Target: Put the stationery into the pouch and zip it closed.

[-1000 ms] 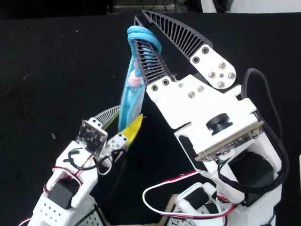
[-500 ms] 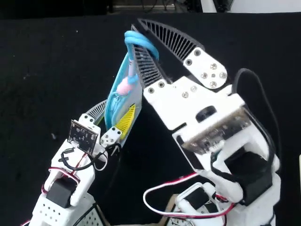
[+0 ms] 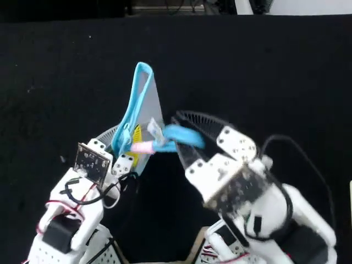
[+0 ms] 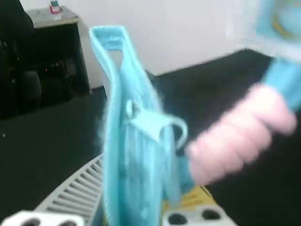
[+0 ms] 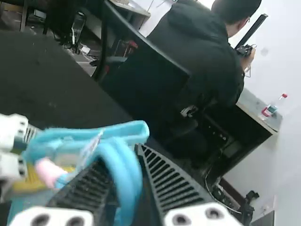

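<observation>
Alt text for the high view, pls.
The left gripper holds a light blue pouch up by one end over a black table. Beside it, the right gripper grips a blue strap bearing a pink piece.

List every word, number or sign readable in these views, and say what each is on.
Nothing here can be read.
White tag on the pouch: print, if any, too small to read.
Camera board on the left arm's wrist: markings too small to read.
Blue loop: no print visible.
</observation>
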